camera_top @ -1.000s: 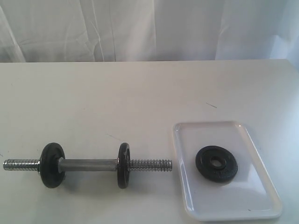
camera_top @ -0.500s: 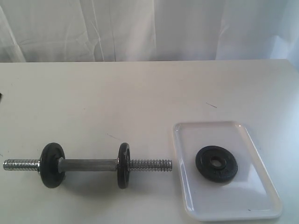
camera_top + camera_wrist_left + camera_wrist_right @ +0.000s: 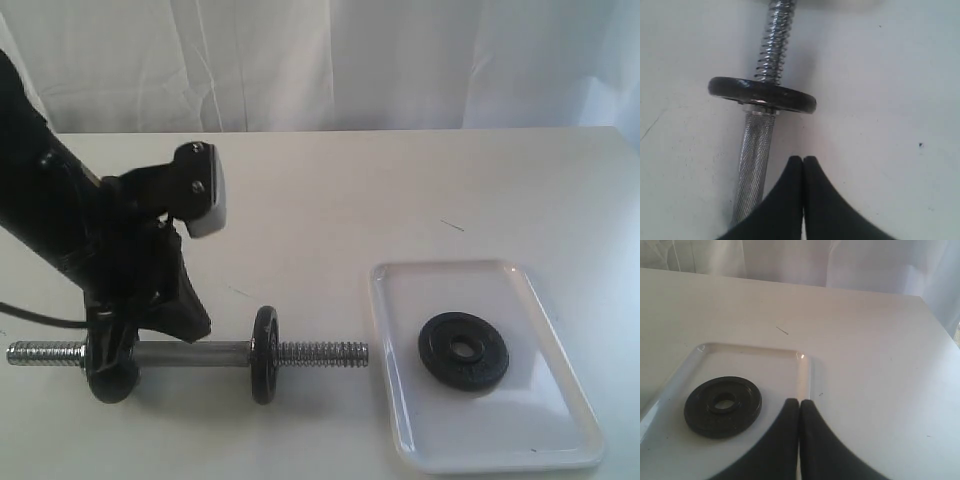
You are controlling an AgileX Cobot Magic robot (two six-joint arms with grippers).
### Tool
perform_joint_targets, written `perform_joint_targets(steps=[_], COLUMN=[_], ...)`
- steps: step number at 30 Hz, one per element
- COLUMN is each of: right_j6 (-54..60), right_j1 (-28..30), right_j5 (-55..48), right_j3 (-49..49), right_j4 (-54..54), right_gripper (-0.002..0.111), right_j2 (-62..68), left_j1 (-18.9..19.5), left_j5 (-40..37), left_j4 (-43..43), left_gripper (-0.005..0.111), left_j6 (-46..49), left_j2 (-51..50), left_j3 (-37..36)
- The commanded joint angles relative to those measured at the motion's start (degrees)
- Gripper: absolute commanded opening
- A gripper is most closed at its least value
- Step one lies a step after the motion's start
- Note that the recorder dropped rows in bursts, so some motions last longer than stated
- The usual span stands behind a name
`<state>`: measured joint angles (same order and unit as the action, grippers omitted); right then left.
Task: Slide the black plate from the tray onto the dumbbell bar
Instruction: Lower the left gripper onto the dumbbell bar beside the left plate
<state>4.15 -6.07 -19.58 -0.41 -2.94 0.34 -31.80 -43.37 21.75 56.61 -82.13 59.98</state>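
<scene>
The black plate (image 3: 490, 358) (image 3: 700, 412) lies flat in the white tray (image 3: 450, 267) (image 3: 750, 348) at the right. The dumbbell bar (image 3: 190, 353) (image 3: 754, 160) lies left of the tray, its threaded end (image 3: 320, 352) pointing at it. Two black plates are on the bar: one (image 3: 264, 355) (image 3: 762, 95) near the middle, one (image 3: 108, 378) at the left, partly hidden by my left arm. My left gripper (image 3: 200, 326) (image 3: 803, 160) is shut and empty, well above the bar. My right gripper (image 3: 799, 402) is shut and empty in the air short of the tray; the exterior view does not show it.
The white table (image 3: 400, 190) runs back to a white curtain (image 3: 350, 60). My left arm's wrist camera (image 3: 203, 195) stands above the bar. A small dark mark (image 3: 452, 225) is on the table behind the tray.
My left arm has come in from the left and now hangs over the left part of the bar. The plate, tray and dumbbell have not moved.
</scene>
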Motion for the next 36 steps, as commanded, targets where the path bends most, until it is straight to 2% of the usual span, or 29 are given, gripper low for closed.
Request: perform_joint_targets(steps=[1, 4, 6, 11, 14, 16, 36], right_j6=[-0.1, -0.1, -0.1, -0.1, -0.1, -0.1, -0.1], right_j1=[-0.2, -0.2, -0.2, -0.2, -0.2, -0.2, -0.2], right_j5=[0.3, 0.3, 0.3, 0.3, 0.3, 0.3, 0.3], right_j3=[0.4, 0.4, 0.4, 0.4, 0.4, 0.4, 0.4], right_j4=[-0.3, -0.3, -0.3, -0.3, -0.1, -0.1, -0.3], right_gripper=[0.000, 0.000, 0.000, 0.000, 0.000, 0.000, 0.000], right_j2=[-0.3, -0.3, -0.3, -0.3, -0.3, -0.3, -0.3], left_j1=[-0.9, -0.9, -0.9, -0.9, -0.9, -0.9, -0.3], left_j5=[-0.7, 0.1, 0.2, 1.5, 5.5, 7.8, 16.8], left_j4=[-0.8, -1.3, -2.4, -8.9, -8.9, -8.9, -10.5], left_gripper=[0.000, 0.000, 0.004, 0.036, 0.054, 0.062, 0.064], left_j6=[10.7, 10.6, 10.6, 7.8, 6.1, 6.1, 6.1], left_j2=[-2.8, -4.3, -5.1, -7.0, -7.5, -8.0, -12.8], left_j3=[0.4, 0.4, 0.4, 0.3, -0.8, -2.0, -6.1])
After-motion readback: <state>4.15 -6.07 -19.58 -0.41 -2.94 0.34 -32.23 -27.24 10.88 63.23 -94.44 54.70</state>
